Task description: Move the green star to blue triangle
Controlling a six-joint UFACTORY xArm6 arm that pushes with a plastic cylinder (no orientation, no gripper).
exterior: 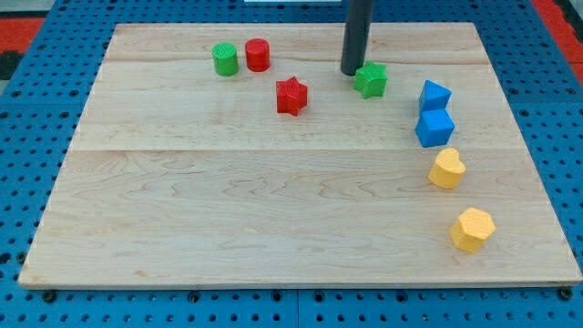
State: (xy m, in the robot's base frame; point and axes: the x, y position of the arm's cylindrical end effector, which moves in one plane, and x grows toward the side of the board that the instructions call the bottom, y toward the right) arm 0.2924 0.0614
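Note:
The green star lies on the wooden board near the view's top, right of centre. My tip stands just left of the star, touching or nearly touching its left edge. The blue triangle lies to the right of the star and a little lower, with a gap between them. The rod comes down from the view's top.
A blue cube sits right below the blue triangle. A yellow heart and a yellow hexagon lie lower on the right. A red star, a red cylinder and a green cylinder lie at the upper left.

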